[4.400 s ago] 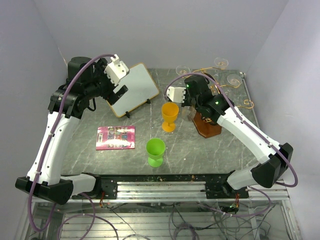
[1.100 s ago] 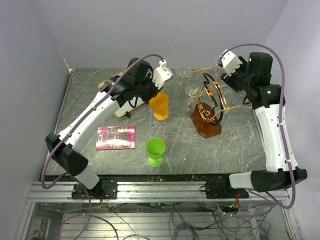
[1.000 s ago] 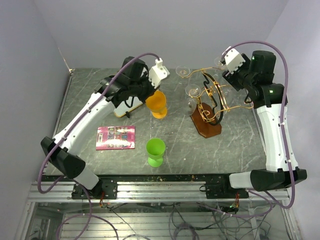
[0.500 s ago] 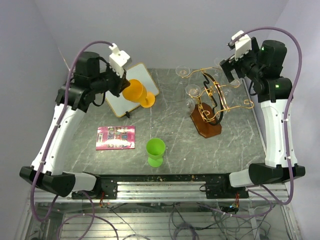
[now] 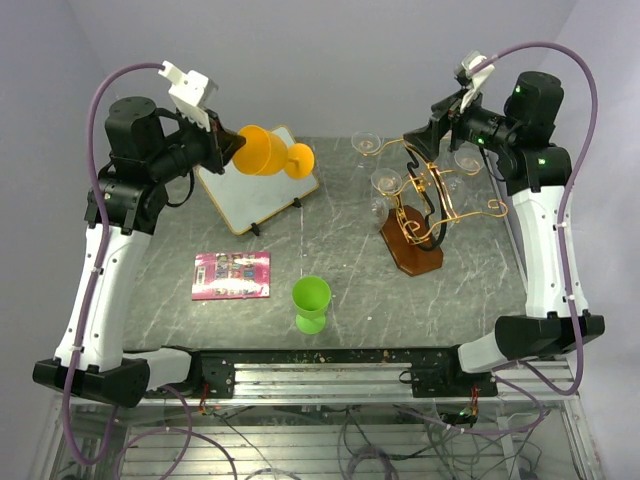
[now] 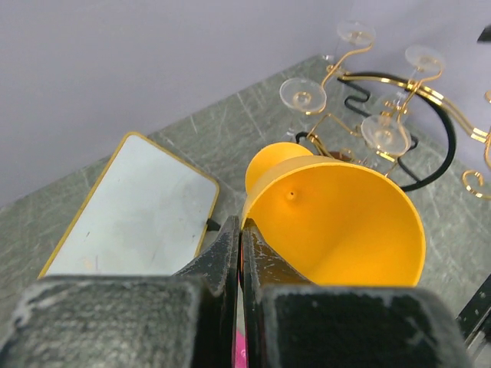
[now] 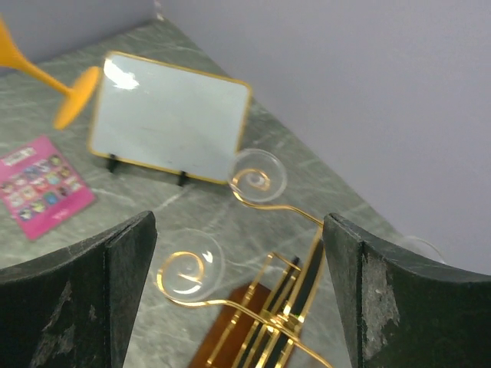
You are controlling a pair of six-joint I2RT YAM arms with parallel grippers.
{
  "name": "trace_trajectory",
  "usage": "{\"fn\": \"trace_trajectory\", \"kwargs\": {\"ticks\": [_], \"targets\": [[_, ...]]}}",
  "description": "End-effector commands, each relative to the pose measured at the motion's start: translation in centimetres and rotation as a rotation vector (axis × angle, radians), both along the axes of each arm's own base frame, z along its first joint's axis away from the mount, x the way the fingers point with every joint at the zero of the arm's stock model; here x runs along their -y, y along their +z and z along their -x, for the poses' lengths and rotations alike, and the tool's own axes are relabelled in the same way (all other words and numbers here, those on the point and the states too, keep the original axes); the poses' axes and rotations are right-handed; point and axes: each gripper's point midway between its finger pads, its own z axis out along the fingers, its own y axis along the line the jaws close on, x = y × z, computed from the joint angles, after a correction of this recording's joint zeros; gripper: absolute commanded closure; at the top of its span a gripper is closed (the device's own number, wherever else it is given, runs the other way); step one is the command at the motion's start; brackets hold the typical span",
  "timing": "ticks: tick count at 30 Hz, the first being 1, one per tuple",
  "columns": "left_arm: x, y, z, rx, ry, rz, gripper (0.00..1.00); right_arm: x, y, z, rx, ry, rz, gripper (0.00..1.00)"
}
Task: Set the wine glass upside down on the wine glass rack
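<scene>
one orange plastic wine glass (image 5: 262, 150), rim clamped by left gripper (image 6: 241, 230), at ten o'clock; right gripper (image 7: 239, 284) spread wide above gold-wire rack (image 5: 420, 215).

We see the wine glass rack (image 5: 420, 225) standing at the back right of the bench (image 5: 360, 290). The board (image 5: 255, 190) stands at the back left, and the left hand (image 5: 230, 148) holds the wine glass (image 5: 268, 152) sideways above it. The cup (image 5: 311, 303) stands near the front, with the card (image 5: 232, 275) on its left.
</scene>
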Motion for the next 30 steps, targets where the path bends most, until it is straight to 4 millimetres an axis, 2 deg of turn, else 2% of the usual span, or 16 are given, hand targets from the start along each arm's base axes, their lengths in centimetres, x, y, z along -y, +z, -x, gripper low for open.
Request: {"fn": "trace_trajectory", "kwargs": {"ticks": [1, 6, 10, 13, 20, 30], "targets": [[0.1, 5.4, 0.5, 0.12, 0.009, 0.121, 0.93, -3.3, 1.0, 1.5, -0.032, 0.171, -0.119, 0.12], [1.0, 7.4, 1.0, 0.131, -0.03, 0.207, 0.93, -5.8, 0.8, 2.5, -0.043, 0.253, -0.12, 0.14], [1.6, 8.0, 1.2, 0.117, -0.064, 0.263, 0.93, -8.2, 0.2, 3.3, -0.05, 0.303, -0.097, 0.15], [2.0, 7.9, 1.3, 0.103, -0.087, 0.28, 0.93, -9.6, -0.1, 3.8, -0.063, 0.333, -0.103, 0.15], [3.1, 7.4, 1.2, 0.073, -0.152, 0.309, 0.93, -11.5, -1.3, 4.0, -0.115, 0.365, -0.135, 0.17], [3.6, 6.2, 0.5, 0.081, -0.183, 0.298, 0.93, -14.0, -2.2, 4.1, -0.287, 0.451, -0.313, 0.25]]}}
